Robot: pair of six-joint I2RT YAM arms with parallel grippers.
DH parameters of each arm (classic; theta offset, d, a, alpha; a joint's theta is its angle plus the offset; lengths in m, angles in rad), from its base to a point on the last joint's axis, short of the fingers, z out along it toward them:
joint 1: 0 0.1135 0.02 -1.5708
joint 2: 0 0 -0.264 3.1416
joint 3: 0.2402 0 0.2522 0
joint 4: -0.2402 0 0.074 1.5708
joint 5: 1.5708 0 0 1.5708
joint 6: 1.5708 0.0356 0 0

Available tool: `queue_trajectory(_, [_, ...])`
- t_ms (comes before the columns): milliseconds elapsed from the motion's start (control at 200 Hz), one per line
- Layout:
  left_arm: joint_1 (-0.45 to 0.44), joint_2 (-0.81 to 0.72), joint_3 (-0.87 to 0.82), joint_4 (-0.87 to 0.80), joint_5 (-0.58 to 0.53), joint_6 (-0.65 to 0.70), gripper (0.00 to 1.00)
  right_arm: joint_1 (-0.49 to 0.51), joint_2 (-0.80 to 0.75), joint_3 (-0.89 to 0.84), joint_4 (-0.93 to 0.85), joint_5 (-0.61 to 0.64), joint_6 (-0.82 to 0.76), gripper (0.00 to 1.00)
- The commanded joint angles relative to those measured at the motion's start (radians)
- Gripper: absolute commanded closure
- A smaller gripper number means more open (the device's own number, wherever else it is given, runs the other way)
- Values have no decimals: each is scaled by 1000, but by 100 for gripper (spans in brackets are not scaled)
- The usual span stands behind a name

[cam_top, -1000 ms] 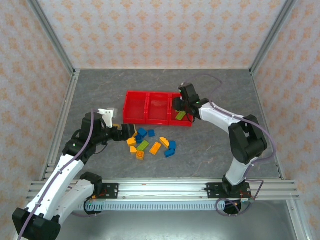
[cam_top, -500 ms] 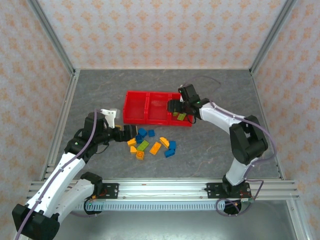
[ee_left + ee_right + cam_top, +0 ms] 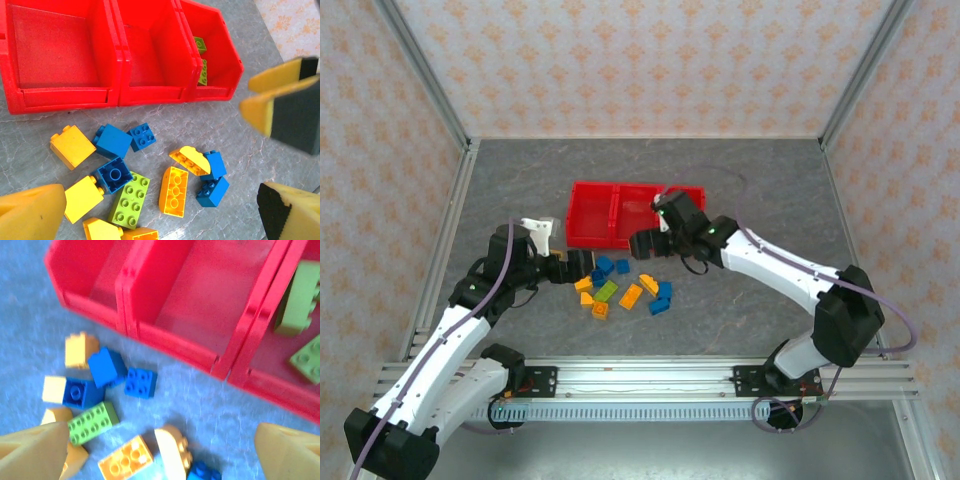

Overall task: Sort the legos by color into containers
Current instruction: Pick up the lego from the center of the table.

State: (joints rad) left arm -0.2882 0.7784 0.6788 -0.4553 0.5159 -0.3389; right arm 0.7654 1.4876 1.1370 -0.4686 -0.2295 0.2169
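The three joined red containers (image 3: 590, 215) stand behind a pile of blue, orange-yellow and lime legos (image 3: 620, 288). My left gripper (image 3: 578, 263) hovers open at the pile's left edge. Between its fingers lie a lime brick (image 3: 127, 200) and an orange brick (image 3: 173, 191). My right gripper (image 3: 642, 244) hangs open and empty over the pile's far side, just in front of the containers. Below it are a blue brick (image 3: 140, 382) and a curved orange-yellow brick (image 3: 92, 422). Two lime bricks (image 3: 202, 70) (image 3: 297, 300) lie in the right container (image 3: 220, 55). The left and middle containers hold nothing.
Grey tabletop (image 3: 750, 300) lies bare to the right of the pile and behind the containers. Metal frame posts and patterned walls (image 3: 640, 70) close in the sides and back. In the left wrist view the right gripper's yellow fingers (image 3: 280, 100) hang close at upper right.
My right gripper opened over the right container, left a lime brick there, then swung left and nearer over the pile. The left gripper edged slightly toward the pile.
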Motion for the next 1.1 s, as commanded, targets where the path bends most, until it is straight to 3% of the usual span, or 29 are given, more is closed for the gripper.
queue_trajectory(0, [-10, -25, -5, 16, -11, 2, 1, 0, 8, -20, -74, 28, -75, 10])
queue_trajectory(110, [-11, -39, -4, 13, -23, -2, 1, 7, 42, -20, -73, 11, -114, 18])
queue_trajectory(420, [-11, -57, -3, 13, -43, -8, 1, 48, 194, 23, -108, 12, -216, 23])
queue_trajectory(666, [-11, -51, -4, 13, -50, -9, 1, 62, 280, 78, -130, 9, -235, 37])
queue_trajectory(1096, [-11, -45, -5, 12, -54, -9, 1, 75, 362, 124, -148, 38, -238, 50])
